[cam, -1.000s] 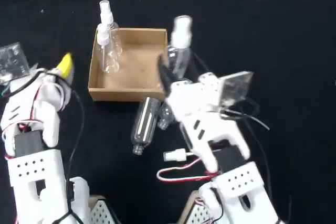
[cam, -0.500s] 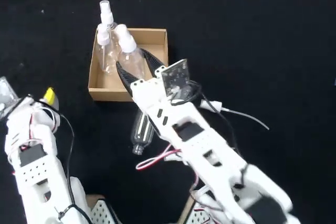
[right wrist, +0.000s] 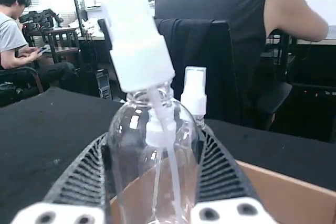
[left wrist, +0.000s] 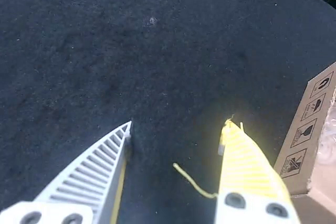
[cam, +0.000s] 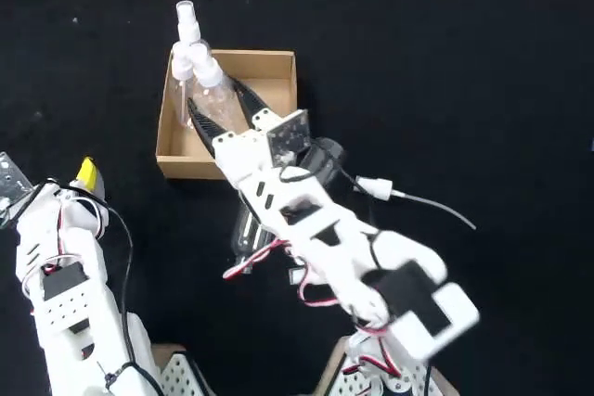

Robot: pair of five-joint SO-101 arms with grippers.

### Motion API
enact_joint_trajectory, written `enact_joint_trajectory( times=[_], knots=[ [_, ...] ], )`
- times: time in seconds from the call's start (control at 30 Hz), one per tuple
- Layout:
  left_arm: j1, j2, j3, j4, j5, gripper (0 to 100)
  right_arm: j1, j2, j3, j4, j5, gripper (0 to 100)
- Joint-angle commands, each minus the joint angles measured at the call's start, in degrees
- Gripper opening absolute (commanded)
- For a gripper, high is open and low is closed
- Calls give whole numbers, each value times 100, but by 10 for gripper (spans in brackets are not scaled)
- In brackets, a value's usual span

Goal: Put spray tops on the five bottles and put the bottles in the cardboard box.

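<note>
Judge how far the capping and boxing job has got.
Done: two capped bottles seem to stand in the cardboard box. In hand: the right gripper holds a third capped bottle over the box. Left: two uncapped bottles lie on the table, needing tops.

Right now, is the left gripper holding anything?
No, the left gripper is open above the black table, with nothing held in it.

My right pincer (cam: 217, 102) is ribbed dark plastic; bottle (right wrist: 157, 129) clear, glossy plastic; cardboard box (cam: 186, 166) matt brown; desk (cam: 464, 90) rough black cloth.
</note>
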Motion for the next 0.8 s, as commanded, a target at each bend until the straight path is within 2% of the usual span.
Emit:
enact_joint_trajectory(
  times=[0.0,0.57,0.77],
  knots=[
    [-48,-123,-40,-97,26,245,-193,400,-778,-211,9,10],
    [-40,-123,-40,-97,35,245,-396,2079,-2053,-211,18,10],
    [-40,-123,-40,-97,18,245,-659,2308,-2079,-202,35,10]
  ],
)
